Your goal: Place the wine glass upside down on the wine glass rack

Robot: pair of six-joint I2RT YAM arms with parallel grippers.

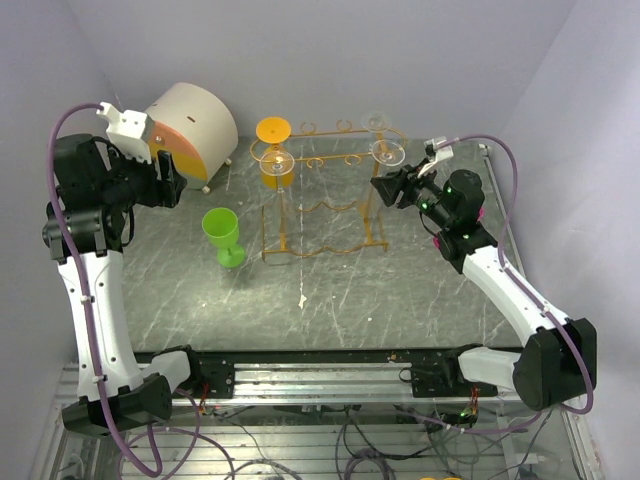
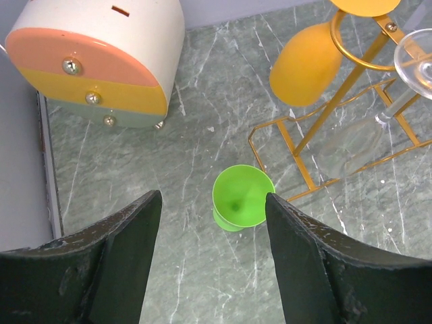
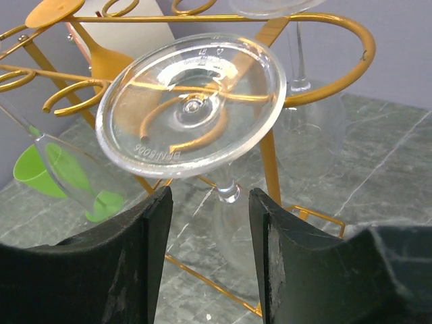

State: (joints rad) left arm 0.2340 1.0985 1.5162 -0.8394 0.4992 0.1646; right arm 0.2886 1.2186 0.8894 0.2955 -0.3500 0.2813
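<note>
The orange-gold wire rack [image 1: 322, 200] stands at the back middle. A clear wine glass [image 3: 192, 101] hangs upside down at its right end, foot over the top rail; it also shows in the top view [image 1: 388, 153]. My right gripper [image 3: 209, 196] is open, with one finger on each side of the glass's stem and not touching it; in the top view the gripper [image 1: 385, 188] is right beside the rack. A green wine glass [image 1: 222, 235] stands upright on the table left of the rack. My left gripper [image 2: 212, 199] is open and empty, high above the green glass [image 2: 243, 197].
An orange glass [image 1: 273, 150] and a clear glass [image 2: 418, 57] hang at the rack's left end. Another clear glass [image 3: 307, 115] hangs behind the near one. A round white box with an orange face [image 1: 190, 125] sits at the back left. Walls close the left, back and right.
</note>
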